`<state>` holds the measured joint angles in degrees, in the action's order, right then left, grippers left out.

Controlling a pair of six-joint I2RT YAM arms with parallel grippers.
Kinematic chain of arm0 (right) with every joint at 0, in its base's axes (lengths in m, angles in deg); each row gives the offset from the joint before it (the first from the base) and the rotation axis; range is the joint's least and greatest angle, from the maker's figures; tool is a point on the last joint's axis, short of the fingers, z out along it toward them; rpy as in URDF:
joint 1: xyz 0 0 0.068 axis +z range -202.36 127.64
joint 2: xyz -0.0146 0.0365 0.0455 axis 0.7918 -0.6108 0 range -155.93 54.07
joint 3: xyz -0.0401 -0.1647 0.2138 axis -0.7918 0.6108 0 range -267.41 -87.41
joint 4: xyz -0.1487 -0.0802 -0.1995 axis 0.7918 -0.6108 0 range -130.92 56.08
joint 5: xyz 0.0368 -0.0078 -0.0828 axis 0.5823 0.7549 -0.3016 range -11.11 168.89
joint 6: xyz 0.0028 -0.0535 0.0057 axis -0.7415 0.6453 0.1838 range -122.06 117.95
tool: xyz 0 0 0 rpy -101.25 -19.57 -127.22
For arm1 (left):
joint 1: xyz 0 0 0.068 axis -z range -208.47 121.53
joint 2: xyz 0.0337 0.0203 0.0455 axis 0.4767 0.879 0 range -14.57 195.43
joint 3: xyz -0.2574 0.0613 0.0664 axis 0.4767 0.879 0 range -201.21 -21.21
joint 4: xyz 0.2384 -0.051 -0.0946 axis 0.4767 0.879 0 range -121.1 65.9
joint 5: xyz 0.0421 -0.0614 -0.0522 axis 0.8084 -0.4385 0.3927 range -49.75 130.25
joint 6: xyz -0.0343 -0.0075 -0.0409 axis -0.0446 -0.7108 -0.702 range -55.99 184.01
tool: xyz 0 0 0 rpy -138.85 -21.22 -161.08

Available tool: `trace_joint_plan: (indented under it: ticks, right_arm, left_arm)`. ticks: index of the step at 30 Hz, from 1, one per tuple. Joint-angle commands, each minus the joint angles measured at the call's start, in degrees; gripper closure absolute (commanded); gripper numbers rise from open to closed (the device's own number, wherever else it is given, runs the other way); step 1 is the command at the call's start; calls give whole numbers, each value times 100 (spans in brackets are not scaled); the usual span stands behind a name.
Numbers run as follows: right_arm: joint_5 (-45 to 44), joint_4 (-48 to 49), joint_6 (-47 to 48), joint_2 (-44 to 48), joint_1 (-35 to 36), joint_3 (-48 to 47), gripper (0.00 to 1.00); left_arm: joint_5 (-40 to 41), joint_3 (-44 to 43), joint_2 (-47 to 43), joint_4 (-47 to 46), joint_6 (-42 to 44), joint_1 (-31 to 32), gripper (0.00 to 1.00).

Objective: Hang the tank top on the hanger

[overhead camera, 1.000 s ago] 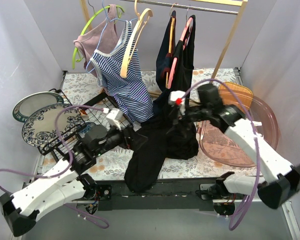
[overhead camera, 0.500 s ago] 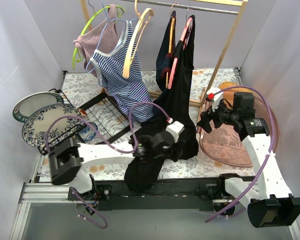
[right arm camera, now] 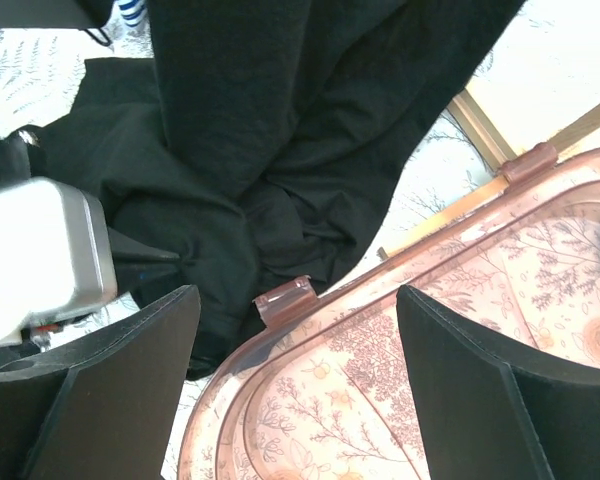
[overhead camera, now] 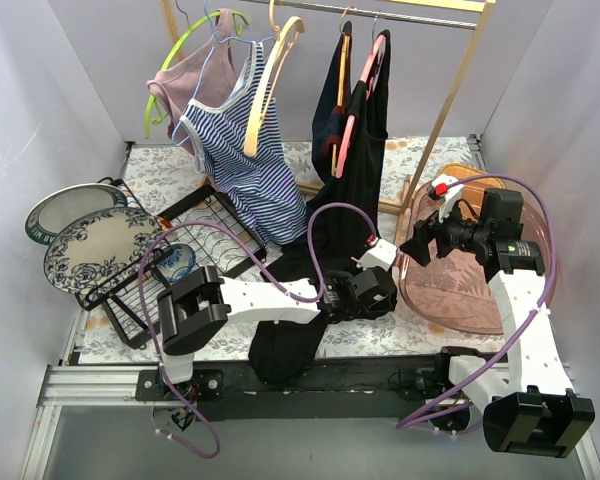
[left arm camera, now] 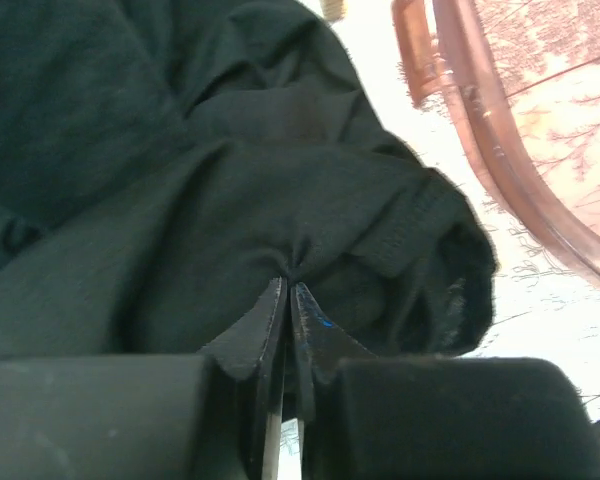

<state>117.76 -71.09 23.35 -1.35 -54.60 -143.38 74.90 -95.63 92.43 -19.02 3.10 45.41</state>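
Eyes on the left pincer [left arm camera: 288, 300]. In its wrist view the two fingers are pressed all but together, with a pucker of black cloth nipped right at the tips. That cloth is the tank top [left arm camera: 230, 190], a rumpled heap filling most of that frame, and no strap can be made out in it. From above, the pincer's tips are swallowed by fabric at lower centre, so the grip itself is hidden there. The heap lies on the floral tabletop [overhead camera: 165, 165]. Its lower end droops over the near edge, and its upper end merges with the dark garments [overhead camera: 355, 150] hanging from the rail [overhead camera: 400, 12] — where one stops and the other starts is hard to say.

Over to the right pincer [right arm camera: 297, 300]. It is spread wide with nothing between the fingers, hovering over the rim of the pink tray [right arm camera: 430, 350], just right of the heap. The tray is see-through. A second rim shows inside the first, and I cannot tell whether that is another tray nested in it.

At left of the overhead frame, a black wire rack [overhead camera: 205, 225] holds a small blue-and-white bowl [overhead camera: 175, 262], and a patterned plate [overhead camera: 95, 245] overlaps the rack's left side.

The hanger [overhead camera: 270, 85] — cream, bare — hangs on the rail at upper centre, against the striped top [overhead camera: 245, 175].
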Motion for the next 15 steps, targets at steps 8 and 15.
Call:
trace_joint_plan:
  ticks: [8, 15]
  right_arm:
    - [1234, -606, 1175, -179, -5, 50, 13]
    - [1475, -1328, 2916, -549, 608, 331, 13]
  left_arm:
    - [-572, 1858, -3306, 400, -1316, -532, 100]
    - [-1671, 4091, -5398, 638, -2564, -1771, 100]
